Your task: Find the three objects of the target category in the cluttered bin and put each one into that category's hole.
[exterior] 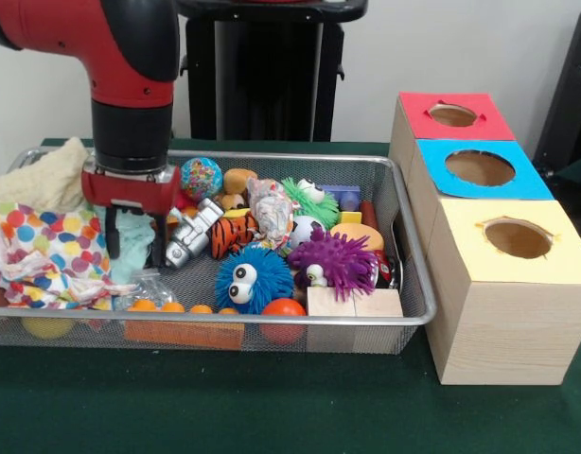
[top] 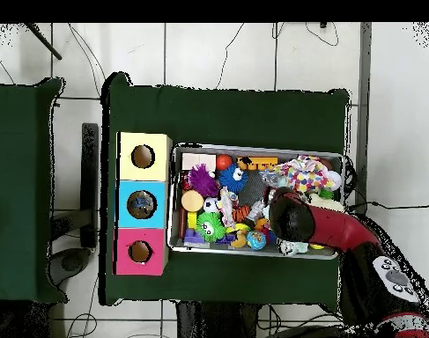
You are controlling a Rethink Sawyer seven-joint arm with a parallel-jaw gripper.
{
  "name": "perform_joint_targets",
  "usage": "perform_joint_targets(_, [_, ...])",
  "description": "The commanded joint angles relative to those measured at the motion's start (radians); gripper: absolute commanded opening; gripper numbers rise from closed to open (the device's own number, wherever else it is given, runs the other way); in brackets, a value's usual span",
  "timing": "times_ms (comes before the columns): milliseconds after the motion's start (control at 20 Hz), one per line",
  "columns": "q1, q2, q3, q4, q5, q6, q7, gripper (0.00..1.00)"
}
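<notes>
With the gripper (exterior: 134,248) lowered into the left of the mesh bin (exterior: 415,248), its fingers apart around a pale green cloth (exterior: 134,241), something shows inside the blue-topped hole, the other two holes in the box (exterior: 503,284) looking empty, and open room is left above the bin's rim.

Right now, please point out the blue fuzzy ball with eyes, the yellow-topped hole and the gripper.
blue fuzzy ball (exterior: 253,281), front view, on its spiky body.
yellow-topped hole (exterior: 518,238), front view, inside the opening.
gripper (exterior: 134,249), front view, between the fingertips.
</notes>
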Motion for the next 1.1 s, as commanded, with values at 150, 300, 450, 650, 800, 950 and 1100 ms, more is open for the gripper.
perform_joint_targets(150, [0.022,0.089,0.106,-0.103,-0.03,-0.007,0.028,1.0])
perform_joint_targets(300, [0.022,0.08,0.108,-0.102,-0.031,0.004,0.023,1.0])
perform_joint_targets(450, [0.019,0.082,0.111,-0.102,-0.031,-0.003,0.025,1.0])
perform_joint_targets(650, [0.017,0.082,0.115,-0.103,-0.032,-0.001,0.023,1.0])
perform_joint_targets(800, [0.012,0.088,0.124,-0.11,-0.034,0.003,0.015,1.0])
perform_joint_targets(950, [0.007,0.128,0.137,-0.15,-0.037,0.013,-0.004,1.0])
perform_joint_targets(1100, [-0.002,0.176,0.157,-0.192,-0.043,0.006,-0.019,1.0])
